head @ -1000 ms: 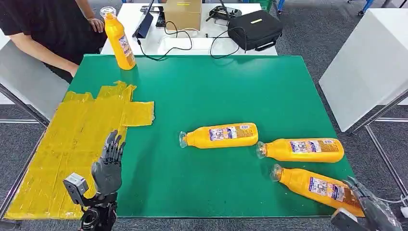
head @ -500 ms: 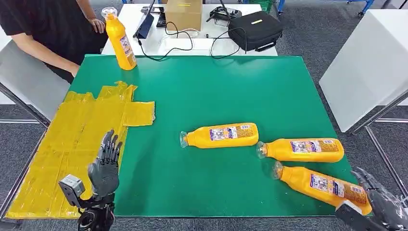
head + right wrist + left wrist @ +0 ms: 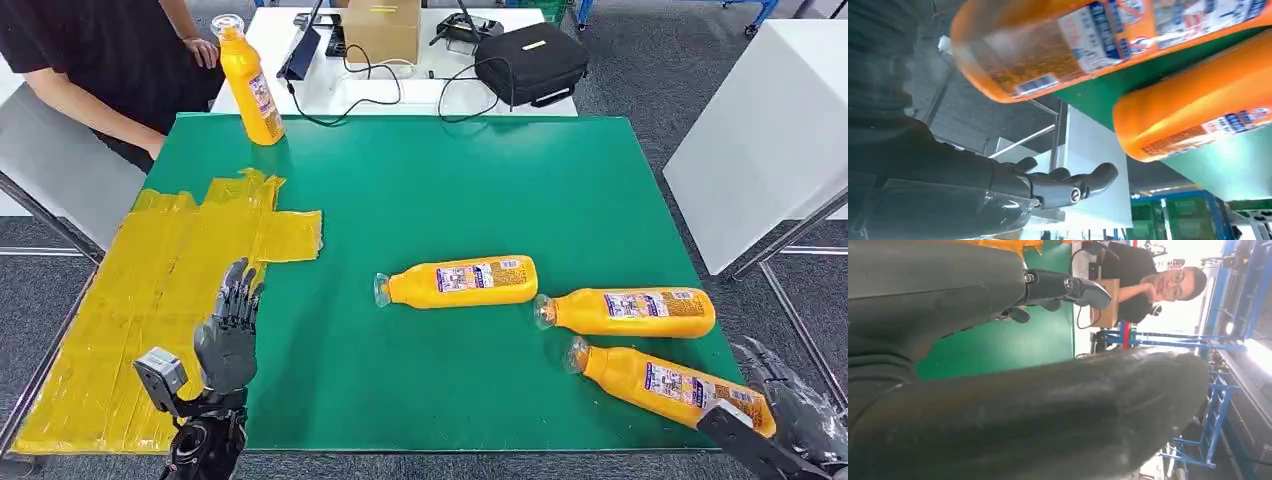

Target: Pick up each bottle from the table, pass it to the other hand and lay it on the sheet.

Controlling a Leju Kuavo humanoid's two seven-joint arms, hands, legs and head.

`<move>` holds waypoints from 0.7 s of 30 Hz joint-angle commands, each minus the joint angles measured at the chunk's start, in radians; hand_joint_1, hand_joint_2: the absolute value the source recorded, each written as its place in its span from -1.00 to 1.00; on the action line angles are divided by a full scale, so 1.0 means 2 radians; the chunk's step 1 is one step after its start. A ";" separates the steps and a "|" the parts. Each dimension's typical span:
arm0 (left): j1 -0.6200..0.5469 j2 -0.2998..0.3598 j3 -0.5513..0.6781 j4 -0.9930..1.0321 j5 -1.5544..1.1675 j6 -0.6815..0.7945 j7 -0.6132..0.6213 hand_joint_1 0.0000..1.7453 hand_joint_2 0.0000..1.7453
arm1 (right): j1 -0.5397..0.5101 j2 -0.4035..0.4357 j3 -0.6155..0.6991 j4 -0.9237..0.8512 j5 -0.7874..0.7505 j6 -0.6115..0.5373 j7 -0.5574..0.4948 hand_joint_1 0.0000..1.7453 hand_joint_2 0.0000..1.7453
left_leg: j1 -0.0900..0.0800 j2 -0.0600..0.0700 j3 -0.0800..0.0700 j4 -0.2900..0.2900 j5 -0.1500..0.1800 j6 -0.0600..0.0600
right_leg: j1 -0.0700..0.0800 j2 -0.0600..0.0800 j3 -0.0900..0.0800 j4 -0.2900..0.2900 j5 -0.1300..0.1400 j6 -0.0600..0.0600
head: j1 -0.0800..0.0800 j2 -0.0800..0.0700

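Right hand (image 3: 800,415), fingers spread and empty, should wrap the near orange plastic bottle (image 3: 668,388) mid-body, not its overhanging base.

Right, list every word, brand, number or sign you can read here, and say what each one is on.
No text is legible.
Labels on the three lying bottles: print too small and blurred.
Standing bottle: label unreadable.
Barcode on the nearest bottle in the right wrist view: digits blurred.
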 commanded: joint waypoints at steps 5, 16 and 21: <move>-0.005 0.007 -0.005 0.023 0.006 0.008 0.001 -1.00 -1.00 | 0.043 0.037 -0.026 -0.014 0.023 0.025 -0.028 -1.00 1.00 | 0.001 0.000 0.003 -0.001 -0.001 0.000 | 0.001 -0.001 0.003 -0.001 -0.001 -0.002 | 0.000 0.000; -0.016 0.002 0.002 0.035 -0.001 0.006 -0.002 -1.00 -1.00 | 0.014 0.046 0.003 0.036 0.047 -0.004 -0.021 -1.00 1.00 | 0.001 0.001 0.002 -0.001 -0.001 0.000 | 0.001 0.001 0.002 -0.001 0.000 -0.001 | 0.000 0.000; -0.016 0.001 0.003 0.034 -0.001 0.006 -0.002 -1.00 -1.00 | 0.010 0.052 0.009 0.037 0.049 -0.010 -0.016 -1.00 1.00 | 0.001 0.001 0.003 -0.001 -0.001 0.000 | 0.001 0.001 0.003 -0.001 0.000 -0.002 | 0.000 0.000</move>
